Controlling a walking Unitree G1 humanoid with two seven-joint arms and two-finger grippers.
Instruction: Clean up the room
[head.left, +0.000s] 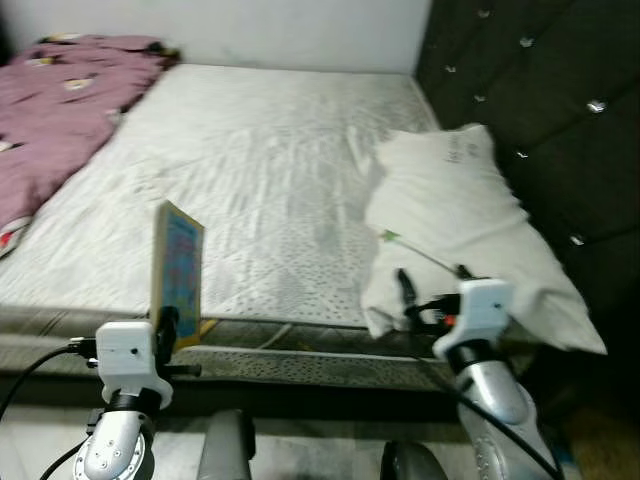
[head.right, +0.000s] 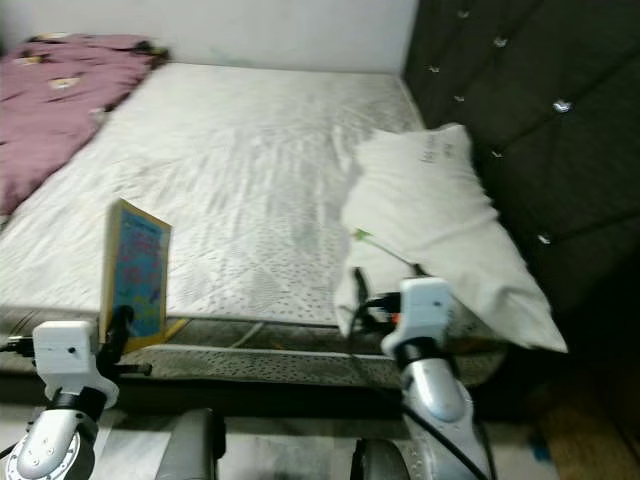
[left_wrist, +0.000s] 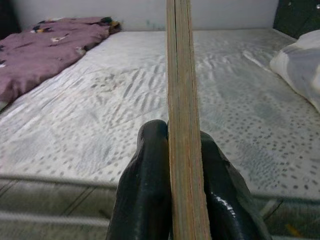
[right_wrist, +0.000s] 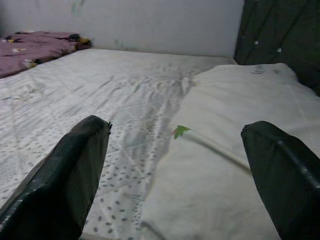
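From the head views, our left end effector (head.left: 168, 325) is clamped on a book (head.left: 178, 272), upright at the bed's (head.left: 260, 170) near edge, probably so the thin cover stays pinched and clear of the mattress; a pillow (head.left: 460, 225) lies by the headboard (head.left: 540, 110), a blanket (head.left: 50, 110) at the far left corner. In the left wrist view, both fingers (left_wrist: 147, 185) press the book's edge. In the right wrist view, our right end effector (right_wrist: 175, 165) gapes empty toward the pillow.

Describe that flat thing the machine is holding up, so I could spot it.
Start at the wide white mattress. At its near edge the left gripper pinches a thin, stiff book upright. Unlike the soft white pillow and purple blanket, it is rigid, with a bright blue cover.
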